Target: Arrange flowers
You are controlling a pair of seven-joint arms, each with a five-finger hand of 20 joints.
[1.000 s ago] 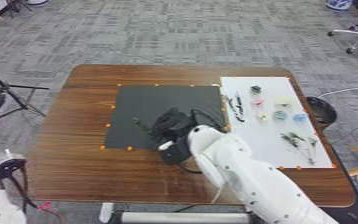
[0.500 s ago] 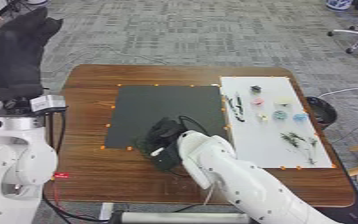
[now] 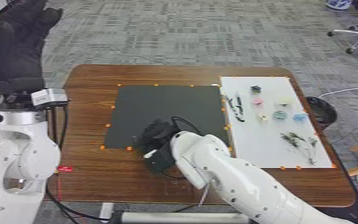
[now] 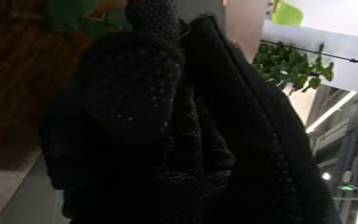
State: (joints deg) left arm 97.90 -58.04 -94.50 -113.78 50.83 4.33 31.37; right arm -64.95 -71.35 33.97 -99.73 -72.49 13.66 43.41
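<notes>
Right hand [image 3: 160, 134], at the dark mat's [image 3: 158, 106] six o'clock edge, pinches a leafy sprig [image 4: 71, 15]. Left hand [image 3: 12, 56] rises relaxed at ten o'clock; small flowers [image 3: 280, 115] lie toward three.

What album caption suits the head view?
Robot's right hand at the dark mat's near edge, green sprigs and small coloured pieces on white sheet.

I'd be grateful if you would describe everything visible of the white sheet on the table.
The white sheet is a smooth, paper-like rectangle lying flat on the right part of the brown table, beside the dark mat. Small orange marks dot its edges. Dark slender tools, small pastel pieces and green sprigs rest on it.
</notes>
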